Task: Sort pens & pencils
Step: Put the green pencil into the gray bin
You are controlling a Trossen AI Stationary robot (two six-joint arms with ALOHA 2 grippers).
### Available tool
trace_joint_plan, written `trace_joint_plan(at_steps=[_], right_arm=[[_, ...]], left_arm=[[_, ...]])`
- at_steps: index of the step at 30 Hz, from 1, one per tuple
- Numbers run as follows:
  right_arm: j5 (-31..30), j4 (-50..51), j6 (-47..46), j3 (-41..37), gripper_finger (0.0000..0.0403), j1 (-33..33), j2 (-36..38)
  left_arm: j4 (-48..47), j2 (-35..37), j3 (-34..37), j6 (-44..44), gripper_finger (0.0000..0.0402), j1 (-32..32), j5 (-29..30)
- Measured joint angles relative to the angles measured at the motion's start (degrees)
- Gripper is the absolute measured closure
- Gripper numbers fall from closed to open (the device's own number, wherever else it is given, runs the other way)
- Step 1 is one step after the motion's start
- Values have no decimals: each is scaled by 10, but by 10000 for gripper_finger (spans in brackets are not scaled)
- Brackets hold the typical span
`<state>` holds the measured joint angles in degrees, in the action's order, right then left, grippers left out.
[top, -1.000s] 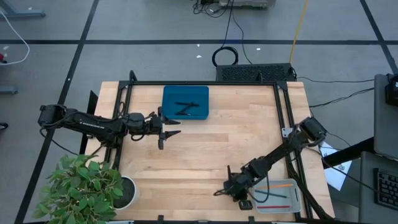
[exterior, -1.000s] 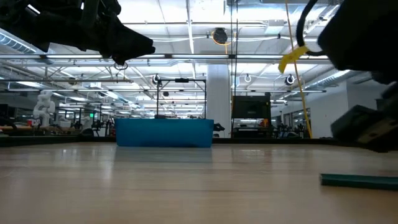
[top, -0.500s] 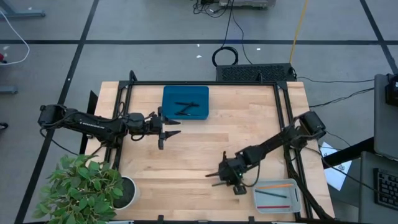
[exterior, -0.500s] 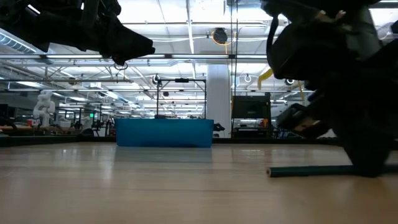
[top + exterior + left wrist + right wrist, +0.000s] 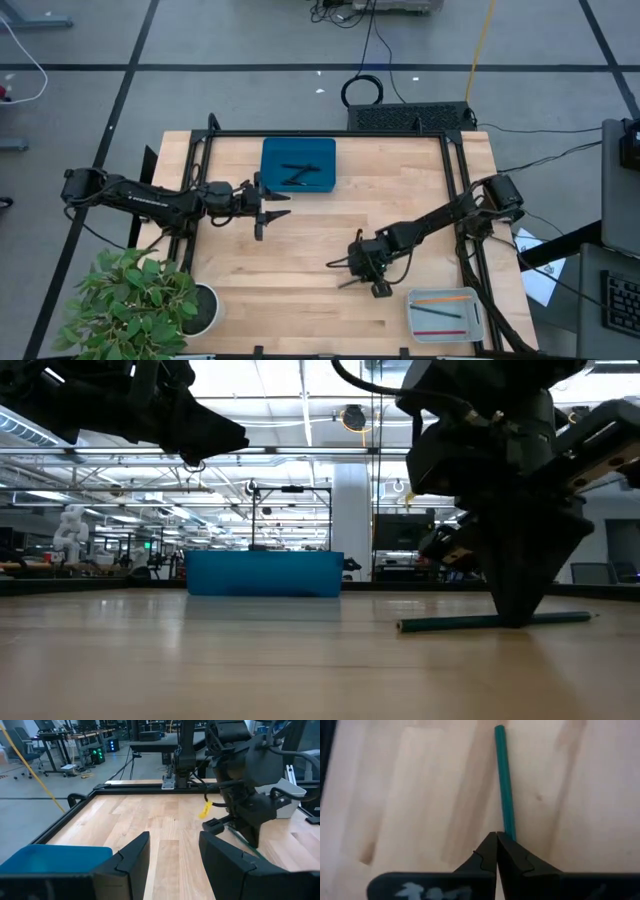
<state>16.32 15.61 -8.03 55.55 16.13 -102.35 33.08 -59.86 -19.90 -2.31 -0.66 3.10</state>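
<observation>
The right gripper (image 5: 366, 268), fingers (image 5: 490, 851) shut and empty against a teal pencil (image 5: 504, 795), hangs low over the bench (image 5: 330, 225) toward its front right. The left gripper (image 5: 268, 212) waits with fingers wide near the blue tray (image 5: 298, 166), which holds pens (image 5: 296, 173).

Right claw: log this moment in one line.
right claw shut and empty against green pencil | pencil on table | left claw open by blue tray
</observation>
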Motion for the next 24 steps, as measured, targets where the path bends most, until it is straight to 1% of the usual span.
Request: trace_joint_plan(at_steps=[3,8,12,19,22,24], right_arm=[[3,29,-2,-2,403,4,29],[4,76,-18,-10,403,21,101],[-27,102,-61,-32,403,27,160],[-33,95,-99,-107,403,26,253],[-36,84,-111,-145,403,26,278],[-49,86,-132,-165,403,26,290]], left_arm=[[0,0,0,0,227,0,0],[0,0,0,0,227,0,0],[0,0,0,0,227,0,0],[0,0,0,0,227,0,0],[0,0,0,0,227,0,0],[1,0,0,0,227,0,0]])
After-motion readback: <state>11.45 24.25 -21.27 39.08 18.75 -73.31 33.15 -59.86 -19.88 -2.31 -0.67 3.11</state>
